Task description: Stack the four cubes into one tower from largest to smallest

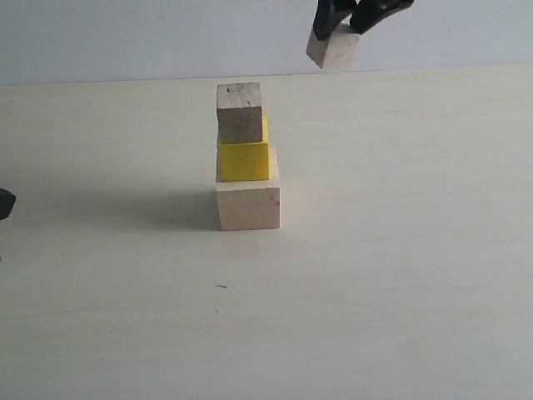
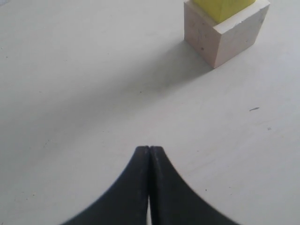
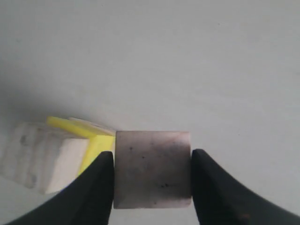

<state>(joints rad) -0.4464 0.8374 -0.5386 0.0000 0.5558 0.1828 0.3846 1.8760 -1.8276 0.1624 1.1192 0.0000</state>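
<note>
Currently my right gripper (image 1: 339, 32) is clamped on the smallest cube (image 1: 335, 47), one black jaw flat against each opposite face. The cube hangs well above the table (image 1: 400, 267), up and to the right of the tower (image 1: 243, 150) in the exterior view. It is plain pale wood with smooth faces, a few dark specks and crisp edges, and it is slightly tilted, one corner lowest.

The tower has three tiers and stands upright, long axis vertical. The base cube (image 1: 248, 207) is pale wood, the largest. The yellow cube (image 1: 244, 162), evenly bright, sits toward the left of the base's top. The grooved cube (image 1: 240, 112), of darker layered wood, rests on top of it.

My left gripper (image 2: 149, 154) has its jaws pressed together on nothing, high over bare table, apart from the base cube.
</note>
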